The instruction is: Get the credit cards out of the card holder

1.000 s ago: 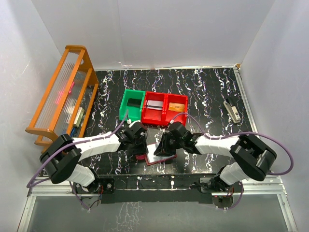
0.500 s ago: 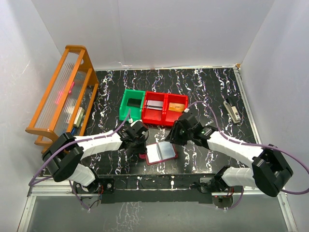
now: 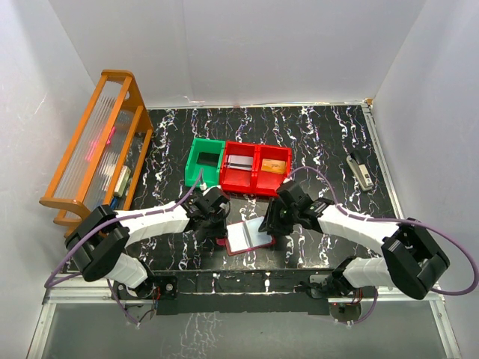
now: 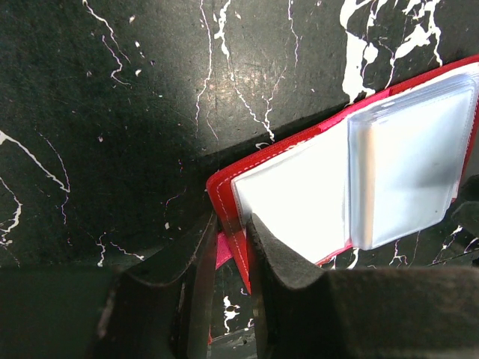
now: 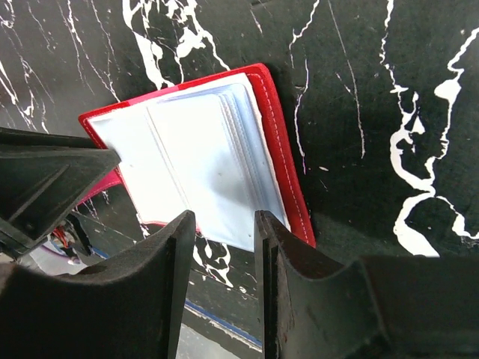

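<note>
The card holder point(image 3: 251, 238) lies open on the black marbled table, a dark-red cover with pale clear sleeves point(image 4: 404, 164) inside. My left gripper point(image 3: 219, 228) is shut on the left edge of its red cover point(image 4: 221, 196), pinched between the fingertips point(image 4: 230, 224). My right gripper point(image 3: 271, 222) hangs open just over the holder's right side, the sleeve edge point(image 5: 224, 194) showing below the gap point(image 5: 224, 221) and nothing gripped. The sleeves I can see look empty. Two credit cards lie in the red bin: a gold one point(image 3: 275, 166) and a striped one point(image 3: 239, 165).
A green bin point(image 3: 203, 161) stands beside the two-compartment red bin point(image 3: 256, 147) just behind the holder. An orange rack point(image 3: 97, 149) lines the left wall. A stapler point(image 3: 361, 170) lies at the right. The table's near edge is close below the holder.
My right gripper pulled back toward the red bin, opened wider, then returned over the holder's right side. My left gripper closed on the cover's left edge and stayed.
</note>
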Robot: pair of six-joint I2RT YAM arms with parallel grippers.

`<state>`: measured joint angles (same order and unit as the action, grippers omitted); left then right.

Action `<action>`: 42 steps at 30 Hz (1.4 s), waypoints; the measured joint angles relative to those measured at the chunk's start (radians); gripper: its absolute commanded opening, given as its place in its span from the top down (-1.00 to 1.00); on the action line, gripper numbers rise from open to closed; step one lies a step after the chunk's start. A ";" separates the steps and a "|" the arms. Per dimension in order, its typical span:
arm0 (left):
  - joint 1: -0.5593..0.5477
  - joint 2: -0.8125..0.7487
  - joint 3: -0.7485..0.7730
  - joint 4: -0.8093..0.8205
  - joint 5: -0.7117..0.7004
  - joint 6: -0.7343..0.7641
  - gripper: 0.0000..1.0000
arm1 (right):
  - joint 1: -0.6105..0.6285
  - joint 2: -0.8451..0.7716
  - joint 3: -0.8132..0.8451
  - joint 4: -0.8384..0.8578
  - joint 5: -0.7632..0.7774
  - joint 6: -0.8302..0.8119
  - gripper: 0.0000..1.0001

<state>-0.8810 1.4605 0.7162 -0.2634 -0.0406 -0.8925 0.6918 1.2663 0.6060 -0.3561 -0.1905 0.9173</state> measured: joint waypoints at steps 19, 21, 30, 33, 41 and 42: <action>0.001 0.000 0.000 -0.002 0.003 0.003 0.61 | -0.005 0.018 -0.033 0.055 -0.053 0.024 0.29; 0.002 0.000 0.000 -0.002 0.003 0.005 0.61 | -0.005 0.006 -0.033 0.056 -0.056 0.027 0.29; 0.002 0.002 0.002 -0.005 0.005 0.011 0.63 | -0.005 -0.003 -0.033 0.070 -0.071 0.034 0.27; 0.002 0.002 0.002 -0.005 0.005 0.011 0.63 | -0.005 -0.003 -0.033 0.069 -0.063 0.037 0.23; 0.002 0.002 0.002 -0.005 0.005 0.011 0.63 | -0.005 -0.026 -0.033 0.011 0.010 0.050 0.15; 0.002 0.002 0.002 -0.005 0.005 0.011 0.63 | -0.005 -0.032 -0.033 0.009 0.013 0.050 0.15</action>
<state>-0.8791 1.4628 0.7181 -0.2687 -0.0353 -0.8814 0.6868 1.2346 0.5728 -0.3473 -0.1776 0.9668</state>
